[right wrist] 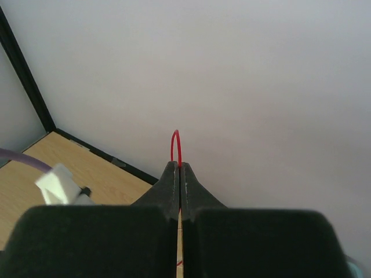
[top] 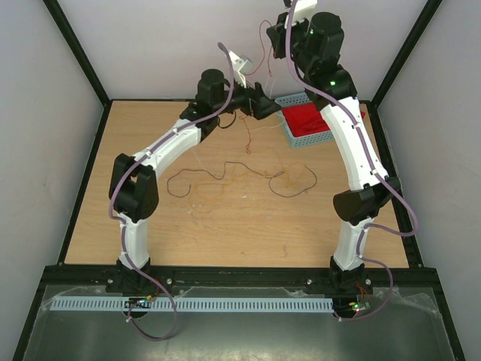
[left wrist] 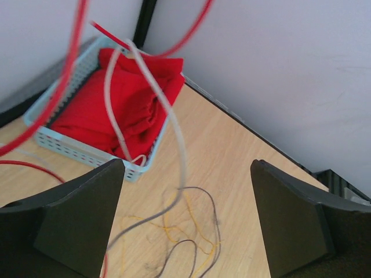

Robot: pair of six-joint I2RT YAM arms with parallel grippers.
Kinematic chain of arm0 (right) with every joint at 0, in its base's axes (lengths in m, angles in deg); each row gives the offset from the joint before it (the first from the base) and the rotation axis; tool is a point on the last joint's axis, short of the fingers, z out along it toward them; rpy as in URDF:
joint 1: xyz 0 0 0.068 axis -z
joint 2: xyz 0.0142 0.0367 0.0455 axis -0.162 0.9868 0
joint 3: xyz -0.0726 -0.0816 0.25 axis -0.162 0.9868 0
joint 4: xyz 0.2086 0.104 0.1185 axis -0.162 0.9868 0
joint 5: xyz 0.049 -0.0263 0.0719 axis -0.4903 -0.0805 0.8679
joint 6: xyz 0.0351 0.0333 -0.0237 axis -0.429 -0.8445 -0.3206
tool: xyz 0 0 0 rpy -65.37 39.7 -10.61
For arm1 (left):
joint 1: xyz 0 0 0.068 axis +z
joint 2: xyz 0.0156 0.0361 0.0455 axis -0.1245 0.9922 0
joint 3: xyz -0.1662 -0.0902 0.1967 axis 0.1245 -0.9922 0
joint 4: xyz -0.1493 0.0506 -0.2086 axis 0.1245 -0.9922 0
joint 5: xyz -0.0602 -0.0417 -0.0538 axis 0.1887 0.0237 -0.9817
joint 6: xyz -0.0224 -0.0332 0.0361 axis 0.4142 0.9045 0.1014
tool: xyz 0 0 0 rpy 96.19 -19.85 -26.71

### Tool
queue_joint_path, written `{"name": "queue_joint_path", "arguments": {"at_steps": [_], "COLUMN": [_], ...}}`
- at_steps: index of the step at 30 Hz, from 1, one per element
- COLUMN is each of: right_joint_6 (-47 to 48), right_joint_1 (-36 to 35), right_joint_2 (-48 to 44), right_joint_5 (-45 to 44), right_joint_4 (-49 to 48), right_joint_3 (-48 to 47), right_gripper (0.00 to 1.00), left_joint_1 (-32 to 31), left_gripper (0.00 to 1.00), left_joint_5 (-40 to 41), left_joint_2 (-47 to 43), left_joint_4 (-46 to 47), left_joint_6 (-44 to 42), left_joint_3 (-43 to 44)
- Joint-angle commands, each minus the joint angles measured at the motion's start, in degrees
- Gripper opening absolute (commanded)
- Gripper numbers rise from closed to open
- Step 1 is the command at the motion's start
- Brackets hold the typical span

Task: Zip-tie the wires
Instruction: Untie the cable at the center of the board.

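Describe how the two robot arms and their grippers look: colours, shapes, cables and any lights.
The left arm and right arm both have curved white links joined by bulky black joints, on black bases. A thin purple cable runs along each arm. Small green lights glow on the right arm's upper joints. The left gripper and right gripper have matte black, wedge-shaped fingers.

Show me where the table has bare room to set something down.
Free: the near strip of table between the wires and the near edge; the far-left corner beyond the left arm. Crowded: the middle, and the far right around the basket.
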Motion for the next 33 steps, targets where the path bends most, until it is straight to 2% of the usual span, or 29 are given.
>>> {"name": "queue_joint_path", "arguments": {"at_steps": [1,3,5,6,10,12,15,24,28,33], "right_joint_6": [-1.01,-0.93,-1.08,-1.22,-0.71,0.24,0.91,1.65,2.19,2.64], "right_joint_1": [0.12,0.09,0.09,0.09,0.09,0.10,0.11,0.14,0.17,0.19], "right_joint_2": [-0.40,-0.76,-1.10,-1.34,-1.81,-2.23,-3.29,-8.15,-11.54,-13.31], "right_joint_5": [1.33,1.40,1.62,1.80,0.46,-1.95,-4.86,-7.70,-8.83,-8.39], "right_joint_4": [-1.77,-1.78,-1.79,-1.84,-1.73,-1.63,-1.30,-0.06,0.18,0.18], "right_joint_3": [-0.39,0.08,0.69,0.96,1.34,2.09,3.34,6.63,10.41,11.17], "right_gripper": [0.00,0.00,0.00,0.00,0.00,0.00,0.00,0.00,0.00,0.00], "left_joint_1": [-1.87,-2.41,-2.70,-2.77,-2.56,-1.94,-0.29,10.61,13.43,14.82], "left_gripper": [0.91,0.89,0.80,0.71,0.19,0.01,0.00,0.00,0.00,0.00], "left_joint_5": [-2.30,-2.11,-1.55,-1.48,-1.01,-0.33,1.13,6.29,7.23,4.47], "left_joint_2": [0.56,0.76,1.00,1.22,1.91,1.64,1.49,4.86,5.97,6.26], "left_joint_4": [5.34,6.05,6.22,6.23,6.23,6.25,6.10,0.19,-5.20,-5.53], "left_joint_6": [3.43,3.84,3.65,3.58,2.92,3.22,4.81,12.29,10.39,8.43], "left_joint_3": [3.52,3.51,3.58,3.77,3.46,2.30,-0.10,-5.89,-6.14,-9.86]}}
